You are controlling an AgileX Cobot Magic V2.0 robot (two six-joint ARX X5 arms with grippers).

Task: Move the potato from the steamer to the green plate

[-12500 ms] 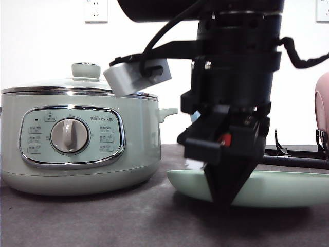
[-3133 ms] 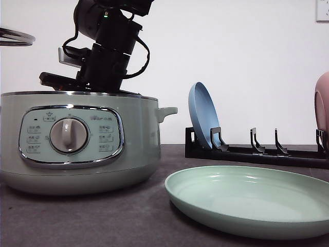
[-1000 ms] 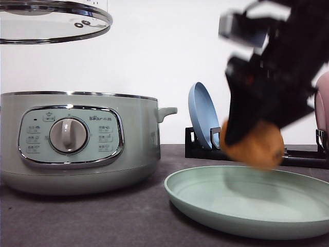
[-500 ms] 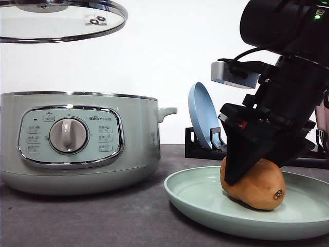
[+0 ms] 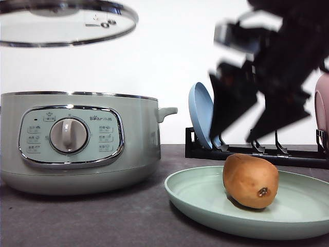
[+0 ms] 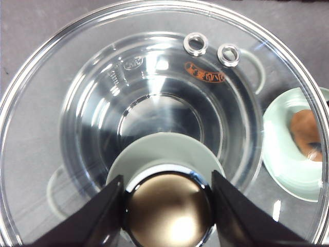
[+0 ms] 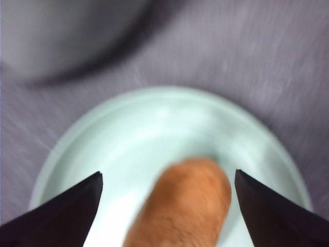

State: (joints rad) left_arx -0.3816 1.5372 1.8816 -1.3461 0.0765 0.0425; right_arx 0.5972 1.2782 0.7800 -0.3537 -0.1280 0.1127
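Nearest, lying on the green plate (image 5: 205,198): the potato (image 5: 250,180), on its side, dark spot toward the camera, touching no finger. Left of it, apart from the plate: the steamer (image 5: 77,141), uncovered, inside hidden from the front. Behind, a blue plate (image 5: 201,114) upright in a black rack (image 5: 247,153). Above the potato, blurred: the right gripper (image 5: 247,116), fingers spread wide and empty. High over the steamer, the glass lid (image 5: 67,23), clamped by its knob in the left gripper (image 6: 167,206).
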